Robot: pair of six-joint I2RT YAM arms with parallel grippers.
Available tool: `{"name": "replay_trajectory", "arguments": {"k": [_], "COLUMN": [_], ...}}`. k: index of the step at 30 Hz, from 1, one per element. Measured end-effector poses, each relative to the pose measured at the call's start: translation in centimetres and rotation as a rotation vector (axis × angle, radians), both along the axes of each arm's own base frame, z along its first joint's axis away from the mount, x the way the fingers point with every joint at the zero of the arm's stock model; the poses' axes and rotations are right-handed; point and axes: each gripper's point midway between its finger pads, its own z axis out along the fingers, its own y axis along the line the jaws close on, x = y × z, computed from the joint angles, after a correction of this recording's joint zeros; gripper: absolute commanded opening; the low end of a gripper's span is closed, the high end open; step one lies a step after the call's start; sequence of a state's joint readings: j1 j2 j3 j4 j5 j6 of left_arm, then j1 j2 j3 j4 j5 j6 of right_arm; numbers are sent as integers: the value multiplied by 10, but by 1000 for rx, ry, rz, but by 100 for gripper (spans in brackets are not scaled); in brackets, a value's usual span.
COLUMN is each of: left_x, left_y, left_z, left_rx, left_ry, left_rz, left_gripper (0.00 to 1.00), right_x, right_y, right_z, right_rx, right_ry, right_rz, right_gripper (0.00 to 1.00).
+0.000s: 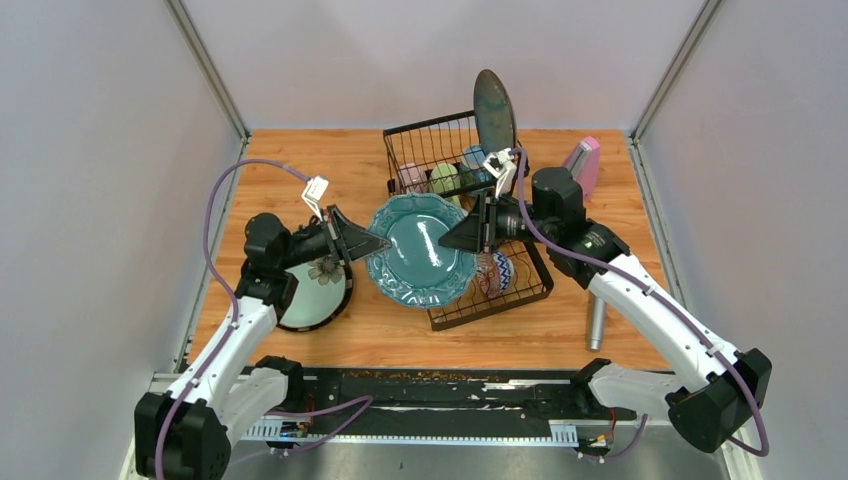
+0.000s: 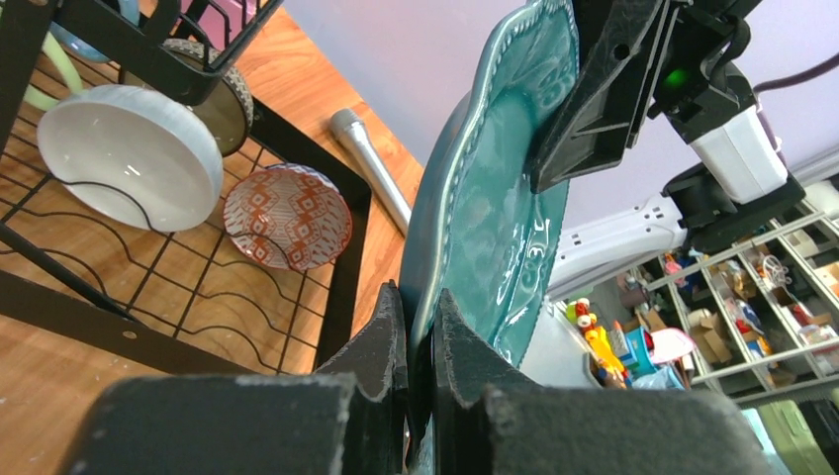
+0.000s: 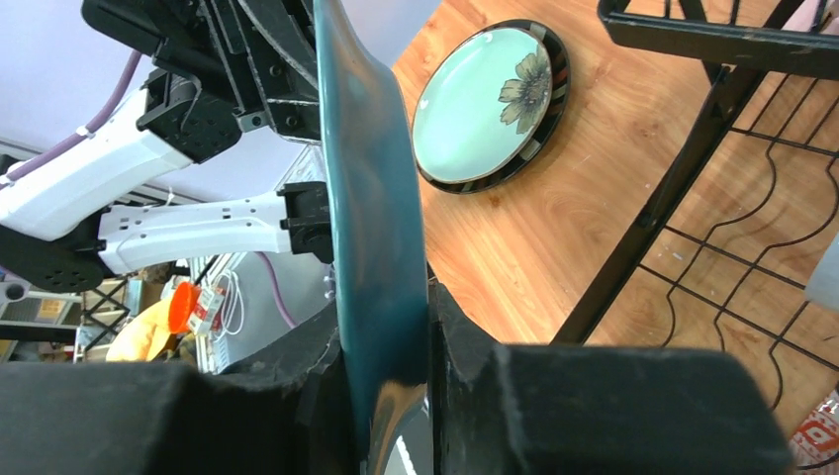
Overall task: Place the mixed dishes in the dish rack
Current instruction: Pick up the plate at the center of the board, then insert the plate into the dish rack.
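Handover step: teal scalloped plate point(image 1: 420, 250) aloft over worktop centre. Left pincer point(image 1: 378, 242) clamped on its rim, right pincer point(image 1: 447, 238) clamped on opposite rim. Next, you release one side, then slot plate into dish rack point(image 1: 480, 312).

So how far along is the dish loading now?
Done: mugs, a white bowl, a patterned bowl and a dark plate sit in the dish rack. In hand: the teal plate, pinched between the left end effector and right end effector. Remaining: that plate, plus the floral plate on the table.

The teal plate point(image 1: 420, 250) is single-coloured; the pale green plate point(image 3: 490, 104) has a brown flower and dark rim; the bowl point(image 2: 287, 216) has red-and-white diamonds.
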State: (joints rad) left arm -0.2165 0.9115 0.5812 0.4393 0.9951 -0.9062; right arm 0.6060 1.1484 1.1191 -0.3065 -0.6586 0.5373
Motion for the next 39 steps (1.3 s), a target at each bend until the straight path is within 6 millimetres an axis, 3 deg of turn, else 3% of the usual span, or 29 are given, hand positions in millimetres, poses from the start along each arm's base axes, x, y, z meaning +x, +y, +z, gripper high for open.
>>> {"name": "replay_trajectory", "arguments": {"k": [2,4,5,6,8,13,15,21,27,32,36,39], "left_x": [1,2,2,3,4,11,13,18,28,42,39,32], "left_y": [0,0,0,0,1,3,5,20,58,113,152,170], "left_z": [0,-1,-1,-1,-3,-3,-2,2,-1,-36,-80,-104], "left_rx": [-5,-4,-3,-2,3,16,26,80,159,290,429,495], "left_ry": [13,17,17,16,13,-8,-14,-52,-52,107,280,371], "left_rz": [7,10,11,14,23,73,93,238,519,857,1054,1145], "left_gripper": [0,2,8,27,53,90,98,100,100,100,100,100], "right_x": [2,3,3,3,5,12,18,37,38,42,63,83], "right_y": [-1,-1,-1,-1,-2,-13,-20,-40,-63,-94,-113,-120], "right_z": [-3,-3,-3,-3,-6,-20,-24,-6,37,87,131,155], "right_rx": [-11,-11,-12,-15,-34,-151,-201,-276,-243,-205,-214,-237], "right_ry": [-12,-15,-17,-22,-34,-43,-57,-156,-315,-497,-624,-692], "right_rz": [-9,-9,-10,-15,-34,-122,-165,-283,-377,-528,-674,-763], "right_gripper": [1,0,0,0,0,0,0,0,0,0,0,0]}}
